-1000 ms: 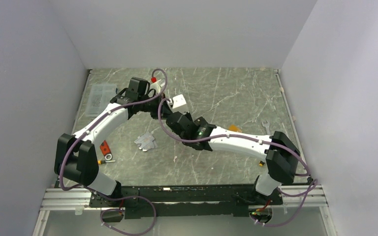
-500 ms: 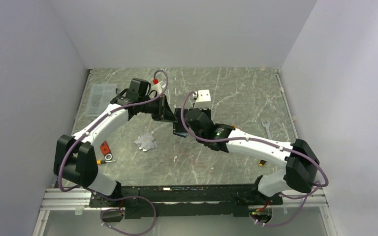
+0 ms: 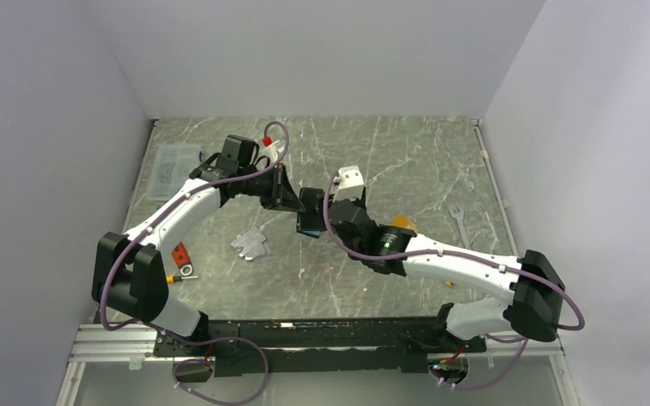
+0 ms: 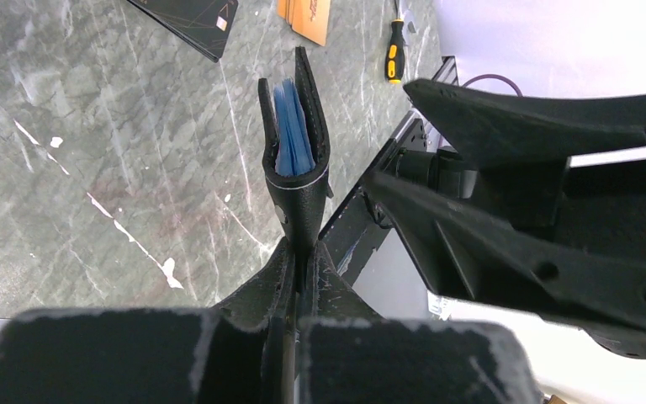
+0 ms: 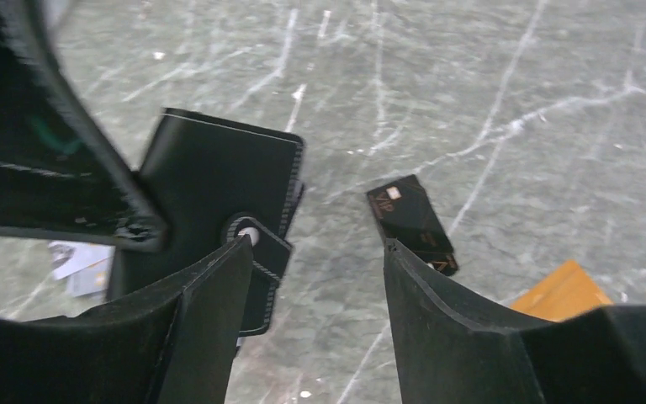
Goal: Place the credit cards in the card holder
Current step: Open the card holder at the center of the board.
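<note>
The left pincer [image 4: 299, 257] is clamped on the fold of the small black leather-like card holder [image 4: 301, 181], held above the grey marble table [image 5: 471, 101], while the right pincer [image 5: 316, 244], jaws apart and empty, is nearer the thin black credit card [image 5: 410, 220] lying flat just ahead.

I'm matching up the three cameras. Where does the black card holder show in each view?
Top external: card holder at mid-table, between the two arms' ends.
Left wrist: card holder at centre, edge-on, blue pockets showing, clamped in the left tool.
Right wrist: card holder left of centre, flat black face with its snap tab.
Shared landmark: the orange card lying on the table.
</note>
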`<control>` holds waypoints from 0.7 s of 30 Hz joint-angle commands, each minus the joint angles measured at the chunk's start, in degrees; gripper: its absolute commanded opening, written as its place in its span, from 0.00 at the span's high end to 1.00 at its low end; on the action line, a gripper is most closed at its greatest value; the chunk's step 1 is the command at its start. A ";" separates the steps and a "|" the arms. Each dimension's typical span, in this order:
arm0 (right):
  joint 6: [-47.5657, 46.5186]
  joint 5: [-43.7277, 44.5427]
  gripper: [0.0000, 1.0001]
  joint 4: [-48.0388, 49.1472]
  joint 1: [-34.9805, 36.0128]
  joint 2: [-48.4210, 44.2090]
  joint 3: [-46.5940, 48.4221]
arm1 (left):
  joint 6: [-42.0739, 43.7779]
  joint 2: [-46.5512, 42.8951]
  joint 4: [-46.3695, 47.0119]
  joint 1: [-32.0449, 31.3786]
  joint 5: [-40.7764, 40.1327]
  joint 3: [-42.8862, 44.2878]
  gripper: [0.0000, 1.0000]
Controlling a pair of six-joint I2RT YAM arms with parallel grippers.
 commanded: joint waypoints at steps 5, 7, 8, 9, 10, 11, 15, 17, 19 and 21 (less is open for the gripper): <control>-4.59 -6.39 0.38 3.83 2.20 3.26 5.33 | -0.21 -2.42 0.67 -0.10 1.81 0.25 1.00; -5.11 -6.98 0.39 4.18 2.22 4.75 6.23 | -0.26 -2.50 0.68 -0.08 1.92 0.27 1.00; -5.46 -7.00 0.39 4.41 2.28 5.49 6.65 | -0.27 -2.58 0.68 -0.04 1.95 0.26 1.00; -5.43 -6.78 0.40 4.08 2.27 6.30 7.22 | -0.20 -2.71 0.68 -0.08 2.02 0.13 1.00; -5.43 -6.71 0.41 3.55 2.16 7.05 7.84 | -0.24 -2.80 0.70 -0.08 2.04 0.11 1.00; -5.59 -6.59 0.43 3.40 2.20 7.68 8.12 | -0.32 -2.85 0.80 -0.02 2.19 0.16 1.00; -5.44 -6.10 0.53 2.07 1.52 9.71 9.32 | -0.52 -3.02 0.69 0.17 2.55 0.25 1.00; -4.90 -5.79 0.58 0.96 1.13 10.34 9.75 | -0.54 -3.07 0.78 0.26 2.57 0.29 1.00; -4.35 -5.46 0.60 0.12 0.87 10.43 9.34 | -0.60 -3.20 0.78 0.35 2.56 0.27 1.00; -3.57 -5.13 0.61 -0.69 0.66 10.05 8.64 | -0.55 -3.25 0.66 0.36 2.57 0.32 1.00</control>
